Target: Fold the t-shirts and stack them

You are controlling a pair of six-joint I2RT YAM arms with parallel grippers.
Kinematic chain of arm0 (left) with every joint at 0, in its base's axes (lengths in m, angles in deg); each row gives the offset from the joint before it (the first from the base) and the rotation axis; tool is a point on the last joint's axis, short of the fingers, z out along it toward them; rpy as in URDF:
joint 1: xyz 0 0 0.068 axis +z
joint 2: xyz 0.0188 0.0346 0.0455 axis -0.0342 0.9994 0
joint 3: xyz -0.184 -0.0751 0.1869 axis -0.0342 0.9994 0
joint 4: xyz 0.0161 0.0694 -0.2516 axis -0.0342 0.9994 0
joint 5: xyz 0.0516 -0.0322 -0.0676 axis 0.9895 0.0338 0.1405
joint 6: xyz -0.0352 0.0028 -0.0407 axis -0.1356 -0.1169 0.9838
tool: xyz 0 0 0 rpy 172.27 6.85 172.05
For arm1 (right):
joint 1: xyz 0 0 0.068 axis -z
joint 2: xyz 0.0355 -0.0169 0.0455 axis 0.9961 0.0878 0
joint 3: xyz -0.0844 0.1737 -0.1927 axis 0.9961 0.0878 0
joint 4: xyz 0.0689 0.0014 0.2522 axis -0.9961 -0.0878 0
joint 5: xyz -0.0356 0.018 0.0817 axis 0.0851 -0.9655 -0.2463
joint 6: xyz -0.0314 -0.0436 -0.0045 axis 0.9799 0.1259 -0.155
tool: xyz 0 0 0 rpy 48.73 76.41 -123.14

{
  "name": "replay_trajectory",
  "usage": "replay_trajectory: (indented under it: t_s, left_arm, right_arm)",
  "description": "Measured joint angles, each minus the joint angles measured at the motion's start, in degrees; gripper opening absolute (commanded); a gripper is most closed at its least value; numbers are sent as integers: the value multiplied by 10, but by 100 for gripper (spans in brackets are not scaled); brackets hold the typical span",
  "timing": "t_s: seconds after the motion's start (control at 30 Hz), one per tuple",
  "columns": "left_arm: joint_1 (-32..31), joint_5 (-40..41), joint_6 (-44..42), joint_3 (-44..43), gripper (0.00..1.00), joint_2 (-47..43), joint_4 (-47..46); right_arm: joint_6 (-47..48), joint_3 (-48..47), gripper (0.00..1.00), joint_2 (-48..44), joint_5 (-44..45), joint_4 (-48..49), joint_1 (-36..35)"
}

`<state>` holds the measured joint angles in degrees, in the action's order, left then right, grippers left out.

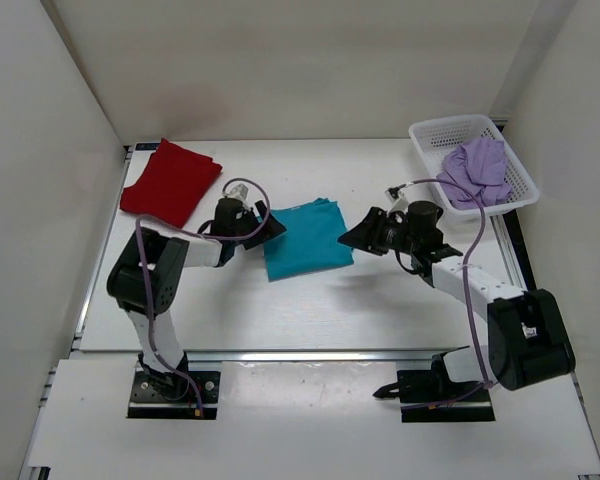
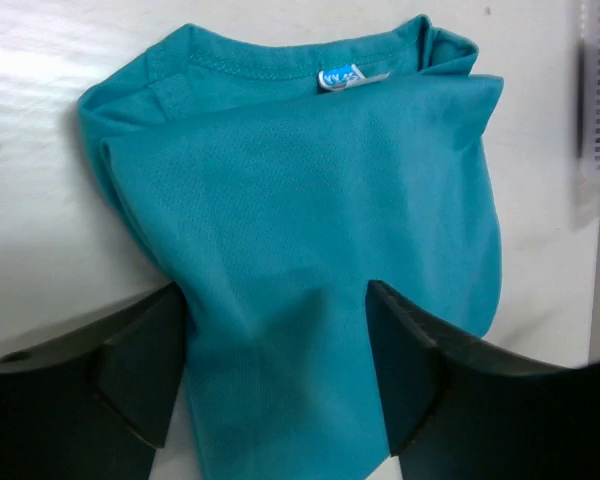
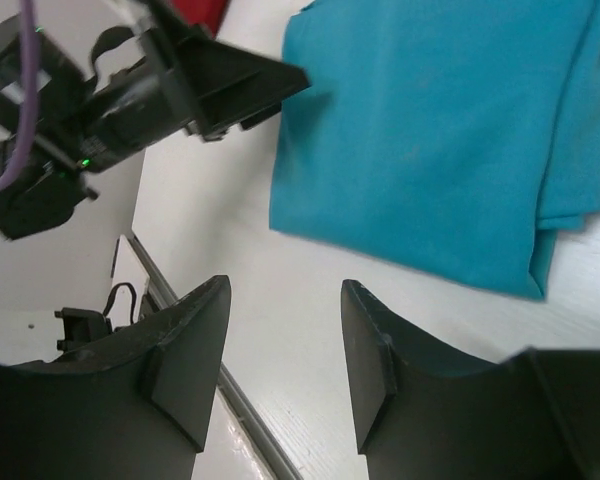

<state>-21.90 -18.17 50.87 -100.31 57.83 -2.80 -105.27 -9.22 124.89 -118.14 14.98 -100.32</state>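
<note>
Left jaws stand open astride the folded teal shirt (image 1: 305, 245) on the bench (image 1: 280, 315), right jaws open just beside it.

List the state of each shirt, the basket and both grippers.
Teal shirt: folded, lying flat.
Red shirt: folded, far left.
Lavender shirt: crumpled in basket.
Basket: upright, holds lavender shirt.
Left gripper: open above teal shirt.
Right gripper: open, empty.

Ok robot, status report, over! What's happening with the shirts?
Left gripper open over folded teal shirt; right gripper open beside it. Red shirt folded, back-left corner; lavender shirt bunched in basket. Nothing in the way.
</note>
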Motion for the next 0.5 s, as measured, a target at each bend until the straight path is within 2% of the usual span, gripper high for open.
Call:
replay_trajectory:
  t_s: [0.03,0.07,0.1,0.13,0.2,0.3,0.5]
  left_arm:
    - [-5,-9,4,-13,66,17,-12]
    - [-9,-16,10,-25,46,33,-21]
    - [-13,-22,16,-34,39,53,-32]
    - [-17,-27,24,-42,25,68,-36]
    - [-26,-38,34,-66,9,94,-33]
    - [-42,-38,30,-126,0,113,17]
    - [-42,-44,1,-315,0,129,136]
  right_arm:
    - [1,4,46,-9,0,0,0]
    - [2,9,46,-20,-1,0,1]
    - [2,14,46,-28,-3,2,2]
    - [4,20,46,-38,-6,3,5]
    - [6,35,46,-52,-9,4,9]
    - [8,70,46,-78,-12,3,17]
    - [19,143,47,-146,-17,-15,40]
